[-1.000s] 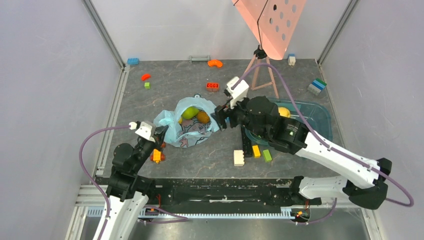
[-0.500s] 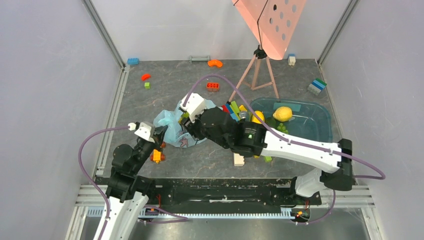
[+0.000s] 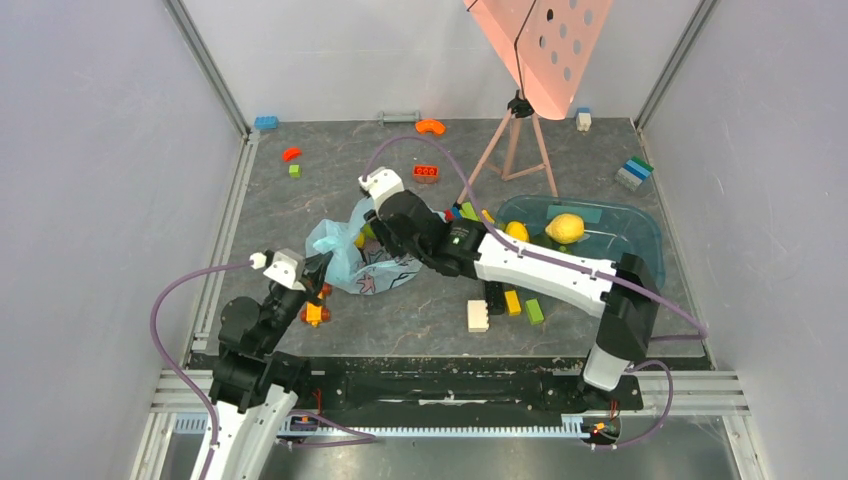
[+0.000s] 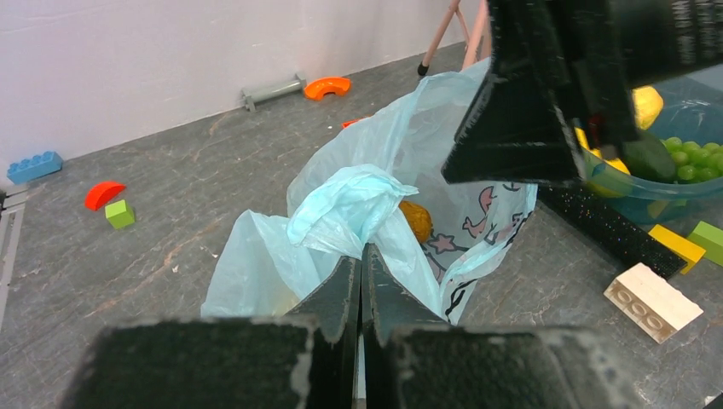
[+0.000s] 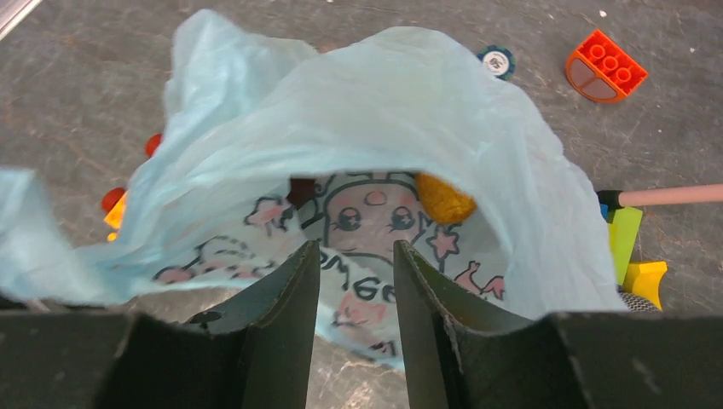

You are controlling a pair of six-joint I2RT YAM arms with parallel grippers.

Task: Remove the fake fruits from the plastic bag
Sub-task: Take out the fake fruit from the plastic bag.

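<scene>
One edge of plastic bag (image 4: 358, 204) in left pincer (image 4: 361, 256).

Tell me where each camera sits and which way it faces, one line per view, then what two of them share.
Top external: above and behind the arms, looking down on the table; the left arm and right arm both show.
Left wrist: low, facing the far wall across the plastic bag; the left gripper, shut on the bag, and the right arm show.
Right wrist: above the bag, looking into its mouth; the partly shut right gripper shows.
Shared: both wrist views show the small orange inside the bag.
</scene>
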